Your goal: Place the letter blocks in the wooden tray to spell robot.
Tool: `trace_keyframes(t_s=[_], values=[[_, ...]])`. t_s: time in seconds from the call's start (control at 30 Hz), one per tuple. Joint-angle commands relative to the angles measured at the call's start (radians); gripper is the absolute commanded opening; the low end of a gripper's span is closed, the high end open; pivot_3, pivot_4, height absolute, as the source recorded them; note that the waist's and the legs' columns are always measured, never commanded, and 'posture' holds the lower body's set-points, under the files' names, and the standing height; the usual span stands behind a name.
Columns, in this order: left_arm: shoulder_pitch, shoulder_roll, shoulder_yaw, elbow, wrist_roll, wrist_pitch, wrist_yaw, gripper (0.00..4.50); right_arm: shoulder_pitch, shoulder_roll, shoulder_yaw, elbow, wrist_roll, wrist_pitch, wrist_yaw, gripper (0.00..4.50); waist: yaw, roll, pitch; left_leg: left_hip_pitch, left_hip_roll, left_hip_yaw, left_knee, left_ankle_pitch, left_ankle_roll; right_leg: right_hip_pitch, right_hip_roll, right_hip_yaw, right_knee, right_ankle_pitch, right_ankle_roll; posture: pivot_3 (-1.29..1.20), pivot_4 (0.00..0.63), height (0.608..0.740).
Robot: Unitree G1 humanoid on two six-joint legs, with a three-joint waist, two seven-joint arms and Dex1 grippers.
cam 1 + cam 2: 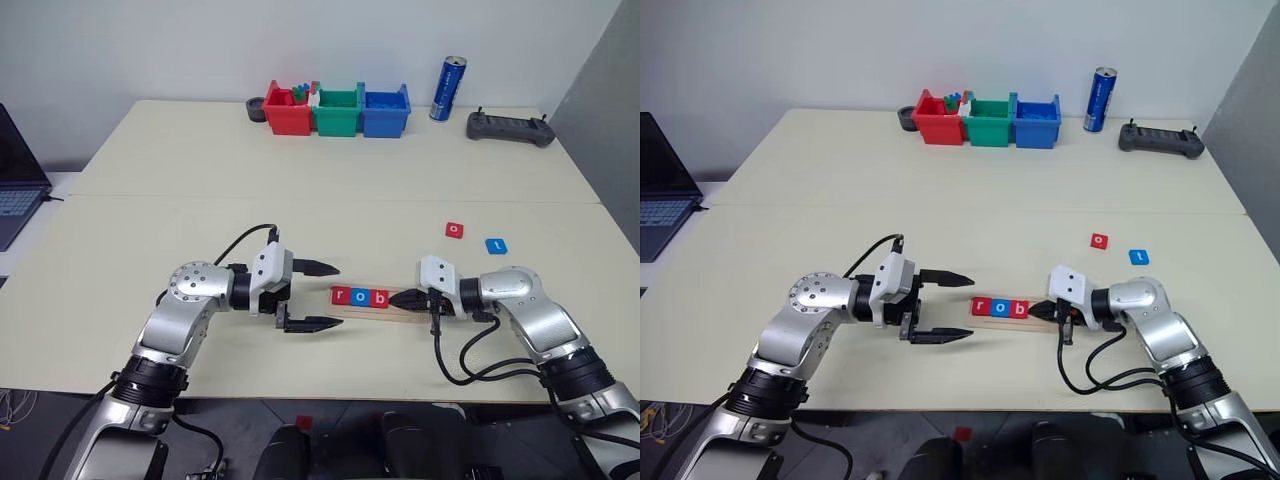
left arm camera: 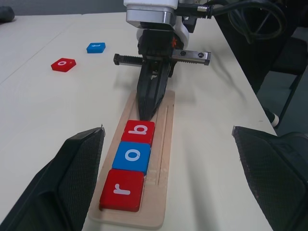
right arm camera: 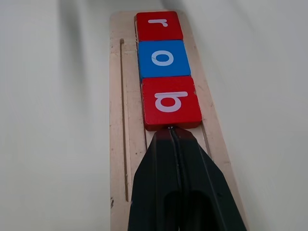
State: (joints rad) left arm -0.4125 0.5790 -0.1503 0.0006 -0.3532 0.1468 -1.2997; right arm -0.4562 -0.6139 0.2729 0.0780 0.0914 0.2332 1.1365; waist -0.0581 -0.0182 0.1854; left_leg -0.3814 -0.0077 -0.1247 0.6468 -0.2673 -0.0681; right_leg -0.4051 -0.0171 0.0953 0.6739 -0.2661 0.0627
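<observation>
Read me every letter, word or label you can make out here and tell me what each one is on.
"r": red letter block at the wooden tray's end.
"o": blue letter block next to it.
"b": red letter block third in the tray.
"o": loose red letter block on the table.
"t": loose blue letter block, probably; it is small.
Blue can: print too small to read.

- right pincer [image 1: 408, 298] is sitting pinched shut over the wooden tray [image 2: 163, 139], tips right up against the red b block [image 3: 171, 102], so it's blocking the tray's empty end
- left pincer [image 1: 325, 296] is hanging wide open just off the tray's r end, crowding that side
- bench [image 1: 300, 215] is lying open around the loose red o block [image 1: 454, 230] and blue t block [image 1: 497, 245]
- bins [image 1: 338, 110], can [image 1: 448, 88] and controller [image 1: 510, 127] are lining the far edge, well apart
</observation>
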Motion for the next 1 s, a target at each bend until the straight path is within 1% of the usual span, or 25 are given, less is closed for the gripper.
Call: trace_keyframes(t_s=[0.03,0.17,0.27,0.33,0.4,0.53,0.6,0.63,0.73,0.8,0.87,1.0], values=[[0.003,0.013,0.011,-0.035,-0.012,-0.001,-0.002,4.50,-0.023,0.003,-0.011,-0.015,0.006,0.004,-0.003,0.04,0.000,0.000,0.000,0.000,0.000,0.000,0.000,0.000,0.000,0.000,0.000,0.000,0.000,0.000,0.000,0.00,0.150,0.740],[-0.003,0.012,0.007,-0.031,-0.011,-0.002,-0.001,4.50,-0.019,-0.020,-0.032,-0.026,0.014,0.014,-0.001,0.04,0.001,0.000,0.000,0.000,0.000,0.000,0.000,0.000,0.000,0.000,0.000,0.000,0.000,0.000,0.000,0.00,0.150,0.740],[-0.005,0.009,0.006,-0.028,-0.010,-0.004,0.000,4.50,-0.001,-0.061,-0.060,-0.057,0.024,0.030,0.004,0.04,0.001,0.000,0.000,0.000,0.000,0.000,0.000,0.000,0.000,0.000,0.000,0.000,0.000,0.000,0.000,0.00,0.150,0.740],[-0.005,0.004,0.007,-0.026,-0.009,-0.007,0.005,4.50,0.026,-0.094,-0.098,-0.103,0.048,0.064,-0.002,0.38,0.001,0.000,0.000,0.000,0.000,0.000,0.000,0.000,0.000,0.000,0.000,0.000,0.000,0.000,0.000,0.00,0.150,0.740],[-0.004,0.002,0.007,-0.024,-0.007,-0.009,0.009,4.50,0.056,-0.115,-0.136,-0.158,0.072,0.109,-0.019,0.87,0.003,0.000,0.000,0.000,0.000,0.000,0.000,0.000,0.000,0.000,0.000,0.000,0.000,0.000,0.000,0.00,0.150,0.740],[-0.012,-0.010,0.013,-0.016,-0.009,-0.007,0.026,4.50,0.133,-0.107,-0.212,-0.296,0.120,0.226,-0.106,2.34,0.002,0.000,0.000,0.000,0.000,0.000,0.000,0.000,0.000,0.000,0.000,0.000,0.000,0.000,0.000,0.00,0.150,0.740],[-0.018,-0.014,0.016,-0.011,-0.011,-0.006,0.032,4.50,0.177,-0.088,-0.248,-0.373,0.137,0.294,-0.173,2.98,0.001,0.000,0.000,0.000,0.000,-0.001,0.000,0.000,0.000,0.000,0.000,0.000,0.000,0.000,0.000,0.00,0.150,0.740],[-0.021,-0.017,0.017,-0.009,-0.011,-0.004,0.035,4.50,0.200,-0.077,-0.264,-0.409,0.140,0.324,-0.209,3.41,0.002,0.000,0.000,0.000,0.000,0.000,0.000,0.000,0.000,0.000,0.000,0.000,0.000,0.000,0.000,0.00,0.150,0.740],[-0.023,-0.021,0.017,-0.010,-0.014,-0.001,0.039,4.50,0.249,-0.033,-0.302,-0.493,0.143,0.412,-0.325,4.47,0.002,0.000,0.000,-0.001,0.000,-0.001,0.000,0.000,0.000,0.000,0.000,0.000,0.000,0.000,0.000,0.00,0.150,0.740],[-0.023,-0.025,0.015,-0.011,-0.015,0.001,0.044,4.50,0.253,0.012,-0.318,-0.511,0.113,0.457,-0.432,4.47,0.001,0.000,0.000,0.000,0.000,0.000,0.000,0.000,0.000,0.000,0.000,0.000,0.000,0.000,0.000,0.00,0.150,0.740],[-0.025,-0.031,0.013,-0.012,-0.016,0.004,0.050,4.50,0.224,0.068,-0.323,-0.484,0.044,0.450,-0.571,4.47,0.001,0.000,0.000,0.000,0.000,0.000,0.000,0.000,0.000,0.000,0.000,0.000,0.000,0.000,0.000,0.00,0.150,0.740],[-0.035,-0.041,0.015,-0.008,-0.016,0.005,0.057,4.50,0.116,0.180,-0.331,-0.363,-0.059,0.441,-0.805,4.47,-0.001,0.000,0.000,0.000,0.000,0.001,0.000,0.000,0.000,0.000,0.000,0.001,0.001,0.000,0.000,0.00,0.150,0.740]])
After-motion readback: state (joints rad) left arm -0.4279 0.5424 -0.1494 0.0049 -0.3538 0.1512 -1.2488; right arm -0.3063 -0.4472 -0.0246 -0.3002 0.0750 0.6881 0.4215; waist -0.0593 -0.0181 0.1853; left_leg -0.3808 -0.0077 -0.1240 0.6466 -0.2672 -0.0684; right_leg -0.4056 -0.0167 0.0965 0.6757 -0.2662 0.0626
